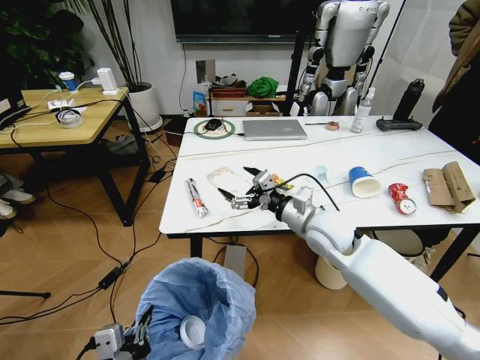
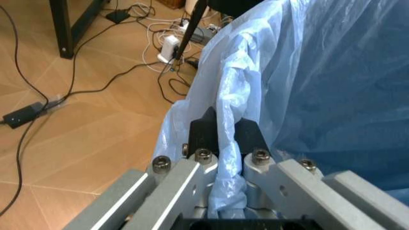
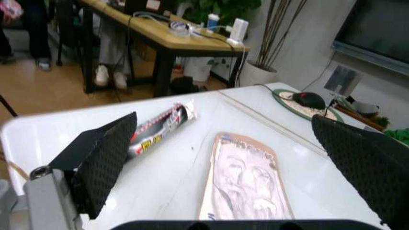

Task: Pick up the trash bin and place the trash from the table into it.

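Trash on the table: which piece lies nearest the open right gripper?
The clear plastic pack, lying right before the right gripper. The wrapper stick is further left; cup, can and cardboard sit far right.

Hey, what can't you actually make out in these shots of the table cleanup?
- Head view: the trash bin is cut off by the bottom edge, its body hidden under the bag.
- Head view: the print on the stick wrapper is too small to read.
- Left wrist view: the left gripper hides the bit of bag it clamps.
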You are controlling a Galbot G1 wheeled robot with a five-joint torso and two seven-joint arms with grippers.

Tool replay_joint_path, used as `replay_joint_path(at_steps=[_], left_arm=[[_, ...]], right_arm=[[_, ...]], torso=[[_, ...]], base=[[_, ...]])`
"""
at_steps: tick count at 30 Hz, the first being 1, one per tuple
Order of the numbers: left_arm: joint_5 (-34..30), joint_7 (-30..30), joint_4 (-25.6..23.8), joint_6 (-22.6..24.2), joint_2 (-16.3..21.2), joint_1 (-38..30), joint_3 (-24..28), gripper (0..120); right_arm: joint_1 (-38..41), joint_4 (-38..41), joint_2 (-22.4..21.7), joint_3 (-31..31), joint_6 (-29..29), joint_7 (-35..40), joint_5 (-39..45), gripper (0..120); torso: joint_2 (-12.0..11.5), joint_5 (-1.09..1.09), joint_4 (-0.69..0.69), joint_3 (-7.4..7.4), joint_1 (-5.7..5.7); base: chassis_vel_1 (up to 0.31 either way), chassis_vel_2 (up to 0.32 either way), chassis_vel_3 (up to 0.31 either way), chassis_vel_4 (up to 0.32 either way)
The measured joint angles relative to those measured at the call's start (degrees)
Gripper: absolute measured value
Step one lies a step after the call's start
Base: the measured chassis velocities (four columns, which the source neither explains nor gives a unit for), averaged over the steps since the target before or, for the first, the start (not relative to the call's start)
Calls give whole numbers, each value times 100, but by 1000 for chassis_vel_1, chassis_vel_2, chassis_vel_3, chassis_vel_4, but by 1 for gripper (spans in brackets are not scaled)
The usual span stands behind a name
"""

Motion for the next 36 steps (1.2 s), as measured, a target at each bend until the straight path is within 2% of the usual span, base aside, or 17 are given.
replay_joint_path(at_steps=[17, 20, 26, 29, 33, 36], left_arm=[[25, 10, -15, -28, -63, 16, -38, 0], [17, 10, -14, -28, -62, 5, -38, 0], [-25, 8, 13, -28, -36, -21, -55, 0], [-39, 7, 13, -26, -28, -24, -62, 0], [-45, 3, 25, -21, -23, -28, -62, 0], [-46, 2, 30, -21, -18, -27, -60, 0]], right_arm=[[379, -1454, 544, -259, 176, -305, -800, 99], [395, -1551, 570, -257, 201, -311, -861, 93], [414, -1666, 589, -259, 212, -315, -882, 67], [416, -1668, 582, -272, 212, -318, -882, 60], [400, -1669, 562, -293, 216, -333, -923, 40], [377, -1669, 552, -294, 224, -339, -944, 33]], torso=[[0, 0, 0, -1, 0], [0, -1, 0, -1, 0], [0, -1, 0, -1, 0], [0, 0, 0, -1, 0], [0, -1, 0, -1, 0], [0, 0, 0, -1, 0]], base=[[0, 0, 0, 0], [0, 0, 0, 0], [0, 0, 0, 0], [0, 0, 0, 0], [0, 0, 0, 0], [0, 0, 0, 0]])
